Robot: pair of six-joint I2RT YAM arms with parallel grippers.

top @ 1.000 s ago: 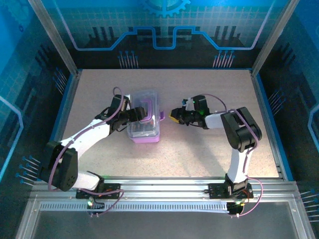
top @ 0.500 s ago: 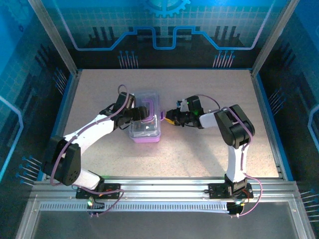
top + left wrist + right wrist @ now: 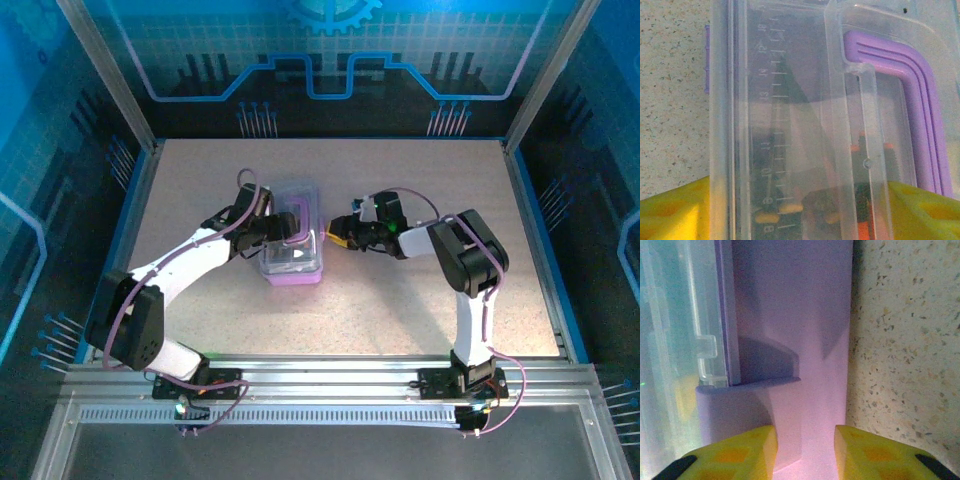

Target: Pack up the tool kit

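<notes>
Table (image 3: 400,320): R end effector (image 3: 341,235) nearer case (image 3: 292,262)

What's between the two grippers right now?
The tool kit case: left gripper on one side, right gripper on the other, clearest in the top view.

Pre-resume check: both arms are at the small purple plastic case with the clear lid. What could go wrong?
1. The right gripper, jaws apart, sits against the purple plastic case wall by the purple latch tab; a push may slide or tip it.
2. The left gripper clamps across the clear lid; squeezing could flex it onto the screwdrivers inside.
</notes>
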